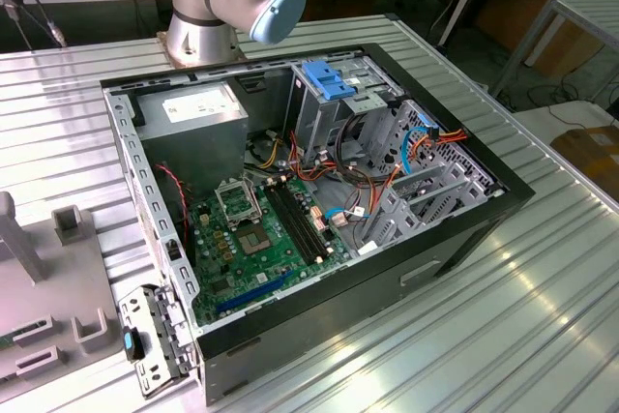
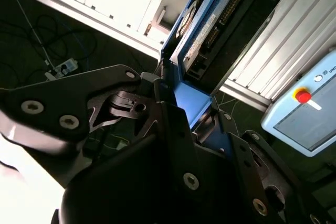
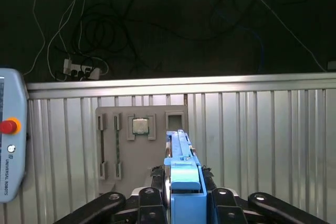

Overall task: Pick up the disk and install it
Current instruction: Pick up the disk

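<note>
My gripper (image 3: 184,200) is shut on the disk (image 3: 180,153), which I see edge-on in the first wrist view. Its bright blue bracket (image 3: 185,182) sits between the black fingers (image 3: 149,203). In the second wrist view the disk (image 2: 207,22) reaches away from the gripper (image 2: 184,111), showing its dark body, connector pins and blue bracket (image 2: 191,100). It hangs above the ribbed metal table (image 3: 262,129). In the exterior view the open computer case (image 1: 464,229) lies on its side, with a grey drive cage (image 1: 324,118) carrying a blue latch (image 1: 334,79) at its far end.
A grey fixture plate (image 3: 131,150) below the disk holds a processor chip (image 3: 139,126) and memory sticks (image 3: 102,150). A pendant with a red button (image 3: 8,127) lies at the table edge. In the case are a power supply (image 1: 189,108), a motherboard (image 1: 271,234) and cables (image 1: 387,176).
</note>
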Available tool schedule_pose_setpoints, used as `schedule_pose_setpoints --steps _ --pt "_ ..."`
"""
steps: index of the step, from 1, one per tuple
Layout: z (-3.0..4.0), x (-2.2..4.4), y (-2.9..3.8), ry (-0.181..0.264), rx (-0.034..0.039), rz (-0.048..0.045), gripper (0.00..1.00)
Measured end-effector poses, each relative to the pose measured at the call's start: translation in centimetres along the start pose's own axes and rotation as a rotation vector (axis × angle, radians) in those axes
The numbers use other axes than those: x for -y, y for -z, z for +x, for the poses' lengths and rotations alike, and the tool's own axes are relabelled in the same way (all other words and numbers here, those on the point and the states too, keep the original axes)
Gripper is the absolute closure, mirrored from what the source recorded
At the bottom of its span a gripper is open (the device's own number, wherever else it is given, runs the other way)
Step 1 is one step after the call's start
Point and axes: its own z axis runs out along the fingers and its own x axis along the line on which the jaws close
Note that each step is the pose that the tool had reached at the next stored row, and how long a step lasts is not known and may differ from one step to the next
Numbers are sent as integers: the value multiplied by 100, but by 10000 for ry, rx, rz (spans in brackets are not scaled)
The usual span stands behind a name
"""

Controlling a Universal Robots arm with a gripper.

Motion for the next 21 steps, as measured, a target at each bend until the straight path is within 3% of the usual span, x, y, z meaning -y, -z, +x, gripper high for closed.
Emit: schedule_pose_setpoints --steps 8,14,21 --pt "4 2 171 0 0 0 63" --pt "4 2 182 0 1 0 63" --pt "-1 127 180 0 1 0 63"
